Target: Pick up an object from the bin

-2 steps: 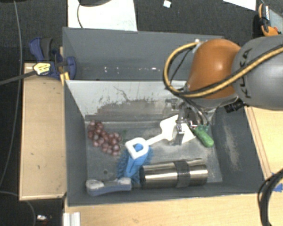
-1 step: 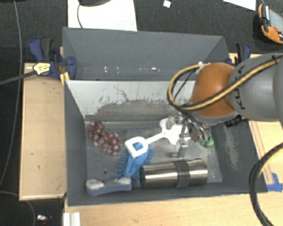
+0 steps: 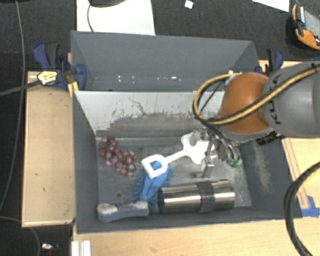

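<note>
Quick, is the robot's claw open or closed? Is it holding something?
Gripper: cannot be told whether open or closed; it is at the right end of the white plastic tool.

The orange cover [image 3: 245,103] on the arm [image 3: 301,105] hides the back right part of the bin [image 3: 85,167] floor. The arm itself is cut off by the right side of the picture. The top of the gripper [image 3: 209,161] is tucked under that cover. The scoop [image 3: 173,158] has its right end behind the gripper. A little green thing [image 3: 235,163] just right of the gripper is half covered and too small to name. Near the front left corner, the blue thing [image 3: 149,185] meets a grey handle [image 3: 122,211]. It is too blurry there to tell if they are one thing or two.
</note>
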`<state>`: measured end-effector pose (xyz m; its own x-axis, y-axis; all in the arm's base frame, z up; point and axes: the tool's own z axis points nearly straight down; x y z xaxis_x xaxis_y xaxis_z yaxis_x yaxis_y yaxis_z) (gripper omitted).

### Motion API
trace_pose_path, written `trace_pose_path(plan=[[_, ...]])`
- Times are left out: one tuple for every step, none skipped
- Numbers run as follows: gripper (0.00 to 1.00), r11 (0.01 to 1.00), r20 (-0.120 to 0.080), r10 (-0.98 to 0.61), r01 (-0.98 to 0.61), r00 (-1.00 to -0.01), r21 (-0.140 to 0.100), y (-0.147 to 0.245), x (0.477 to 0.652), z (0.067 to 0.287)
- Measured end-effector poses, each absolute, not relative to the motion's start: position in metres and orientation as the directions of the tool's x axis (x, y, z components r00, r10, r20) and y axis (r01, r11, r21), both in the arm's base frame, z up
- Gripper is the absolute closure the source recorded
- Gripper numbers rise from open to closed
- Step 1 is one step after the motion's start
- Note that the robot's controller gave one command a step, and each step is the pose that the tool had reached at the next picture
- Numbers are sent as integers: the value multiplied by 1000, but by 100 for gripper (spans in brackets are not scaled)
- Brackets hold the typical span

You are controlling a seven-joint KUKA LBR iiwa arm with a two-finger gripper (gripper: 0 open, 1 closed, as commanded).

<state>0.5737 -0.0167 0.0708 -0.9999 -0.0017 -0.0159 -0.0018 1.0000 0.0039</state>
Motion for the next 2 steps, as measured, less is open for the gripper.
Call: trace_pose_path(plan=[[0, 1000, -7, -16, -16, -1000, 2, -10, 576, 71], [0, 1000, -17, -1, -1, -1000, 5, -16, 575, 71]])
